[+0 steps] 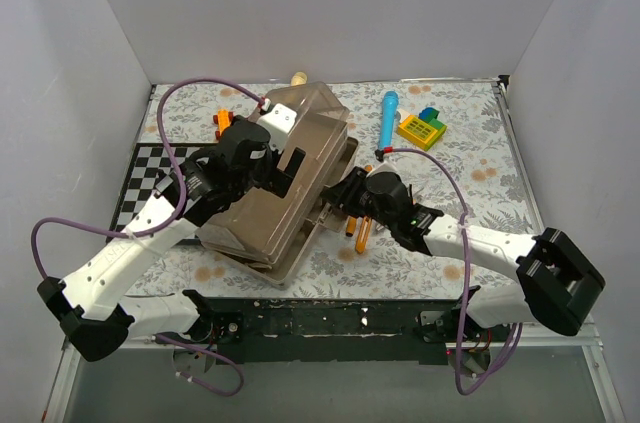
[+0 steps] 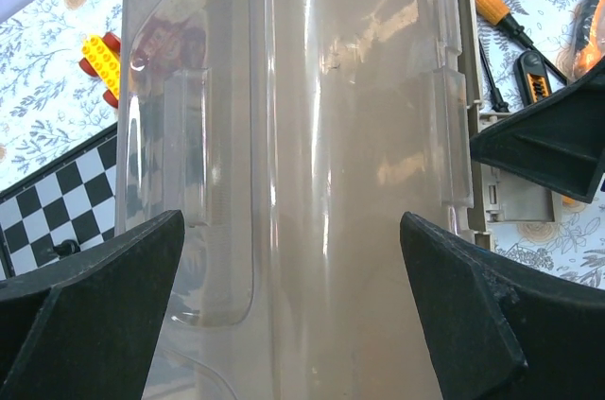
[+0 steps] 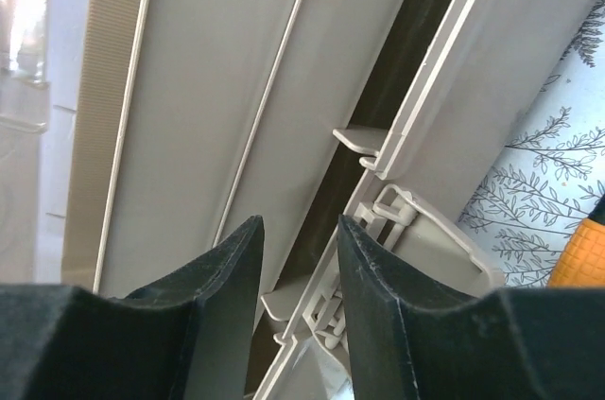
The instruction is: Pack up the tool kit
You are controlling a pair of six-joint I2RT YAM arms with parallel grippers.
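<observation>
The tool kit box (image 1: pixel 265 203), grey-brown and translucent, lies slantwise mid-table with its lid (image 2: pixel 312 135) down and tan trays (image 3: pixel 217 88) at its right side. My left gripper (image 1: pixel 288 169) is wide open over the lid (image 2: pixel 293 258), with nothing between the fingers (image 2: pixel 95 305). My right gripper (image 1: pixel 337 199) is at the box's right edge, its jaws a narrow gap apart astride the tray rim and hinge clip (image 3: pixel 406 211), not clamped (image 3: pixel 298 225). Orange-handled screwdrivers (image 1: pixel 357 233) lie on the table beside the right gripper and also show in the left wrist view (image 2: pixel 493 5).
A blue cylindrical tool (image 1: pixel 388 115) and a yellow toy block (image 1: pixel 421 128) lie at the back right. A small toy piece with red wheels lies at the back left. A checkered mat (image 1: pixel 150 178) covers the left side. White walls enclose the table.
</observation>
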